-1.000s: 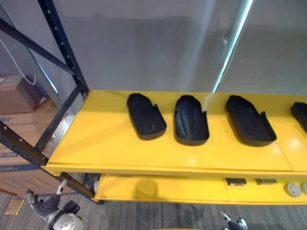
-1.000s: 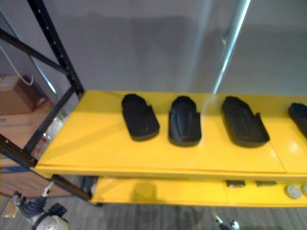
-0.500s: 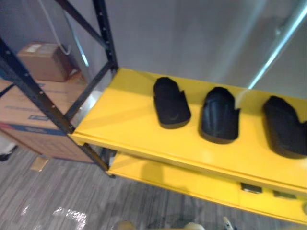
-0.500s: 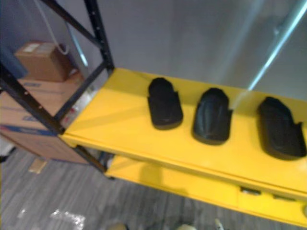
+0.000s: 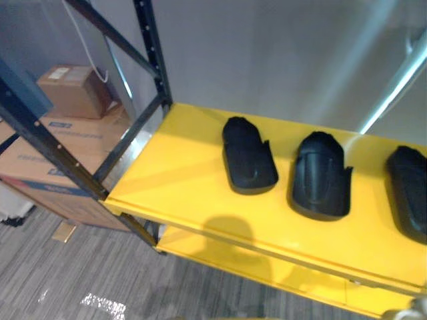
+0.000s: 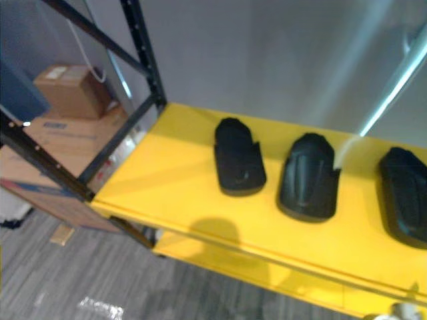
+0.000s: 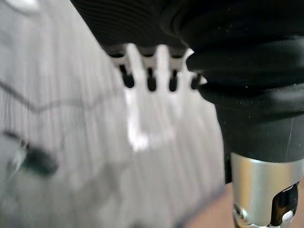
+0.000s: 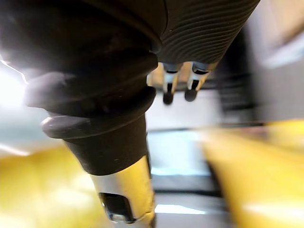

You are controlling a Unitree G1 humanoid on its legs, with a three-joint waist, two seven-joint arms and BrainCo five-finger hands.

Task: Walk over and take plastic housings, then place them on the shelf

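Three plastic housings [image 5: 248,157] lie in a row on the yellow shelf [image 5: 177,180], unmoved; the view has swung left toward cardboard boxes [image 5: 72,90], but the robot is at the shelf, raising its right arm; left hand [image 7: 151,80] and right hand [image 8: 169,83] are open-fingered, empty

**Yellow shelf [image 5: 180,180] in a black steel rack [image 5: 152,50], bearing three black plastic housings.**
The housings lie flat in one row, side by side and apart from each other: first housing [image 5: 248,155], second housing [image 5: 320,175], and third housing [image 5: 408,190], which is cut by the frame edge. A lower yellow shelf [image 5: 220,257] sits beneath. A blurred yellow surface shows beyond the fingers [image 8: 167,90] of the right hand [image 8: 194,76]. Grey floor [image 7: 71,118] lies beyond the fingers [image 7: 128,78] of the left hand [image 7: 150,80].
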